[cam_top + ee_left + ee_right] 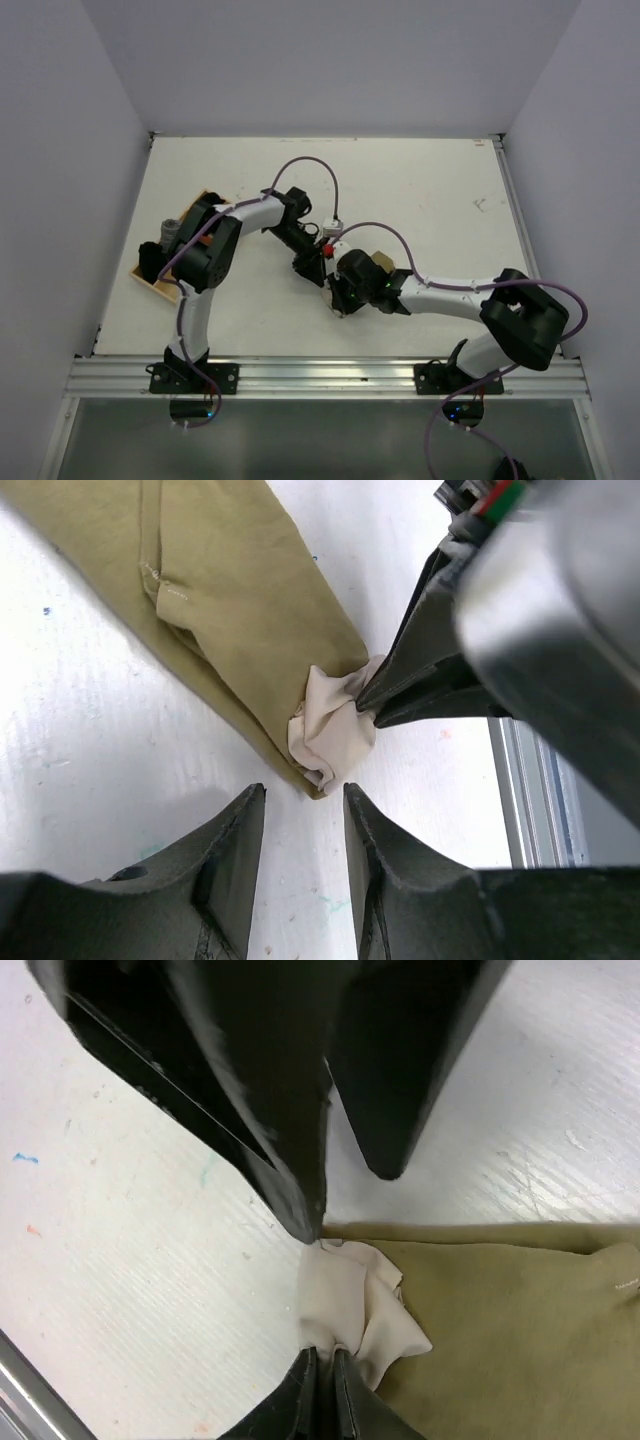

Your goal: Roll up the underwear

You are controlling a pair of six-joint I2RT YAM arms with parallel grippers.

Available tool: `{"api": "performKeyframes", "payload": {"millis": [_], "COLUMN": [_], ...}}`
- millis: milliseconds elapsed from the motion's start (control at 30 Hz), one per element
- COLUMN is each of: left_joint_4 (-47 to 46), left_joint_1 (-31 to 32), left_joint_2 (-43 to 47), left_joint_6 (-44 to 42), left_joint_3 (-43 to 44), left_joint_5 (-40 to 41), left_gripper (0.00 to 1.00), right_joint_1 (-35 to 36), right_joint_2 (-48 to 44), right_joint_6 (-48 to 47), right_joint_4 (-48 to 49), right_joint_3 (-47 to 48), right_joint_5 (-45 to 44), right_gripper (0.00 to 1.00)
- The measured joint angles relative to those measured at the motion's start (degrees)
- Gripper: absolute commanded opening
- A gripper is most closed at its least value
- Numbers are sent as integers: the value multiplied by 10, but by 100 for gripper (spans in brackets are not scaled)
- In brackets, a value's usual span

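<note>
Right of the wooden tray (158,287), noted the left gripper (302,798) with jaws spread and empty, tips just short of the underwear (240,600). Farther right of the tray, found the underwear lying on the table (420,200), olive side up, its cream corner (330,730) bunched. Farthest right of the tray, recorded the right gripper (325,1385) clamped tight on that cream corner.

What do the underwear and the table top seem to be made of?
The underwear: soft cloth, probably knit cotton, matte olive with a cream side; it folds, wrinkles and shows a stitched seam. The table top: hard white board, perhaps painted or laminated, faintly glossy; it shows fine scratches and colour specks.
</note>
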State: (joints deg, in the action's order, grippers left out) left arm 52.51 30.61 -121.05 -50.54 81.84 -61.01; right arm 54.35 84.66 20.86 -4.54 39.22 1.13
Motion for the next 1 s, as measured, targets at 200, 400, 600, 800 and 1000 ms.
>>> {"api": "performKeyframes", "payload": {"millis": [200,400,600,800,1000], "left_joint_4": [-17,-111,-255,-425,-466], "left_joint_1": [-17,-70,-104,-111,-113], "left_joint_2": [27,116,224,374,377], "left_joint_6": [11,85,185,318,348], "left_joint_3": [-14,-74,-146,-194,-130], "left_joint_5": [5,60,155,293,285], "left_gripper": [39,39,39,37,35], "right_joint_1": [-20,-57,-119,-132,-133], "right_joint_2": [-17,-35,-18,50,80], "right_joint_6": [29,49,82,128,192], "right_joint_4": [29,66,149,288,432], "right_joint_3": [-29,-65,-103,-127,-193], "right_joint_5": [23,80,194,303,374], "right_gripper": [0,0,0,0,0]}}
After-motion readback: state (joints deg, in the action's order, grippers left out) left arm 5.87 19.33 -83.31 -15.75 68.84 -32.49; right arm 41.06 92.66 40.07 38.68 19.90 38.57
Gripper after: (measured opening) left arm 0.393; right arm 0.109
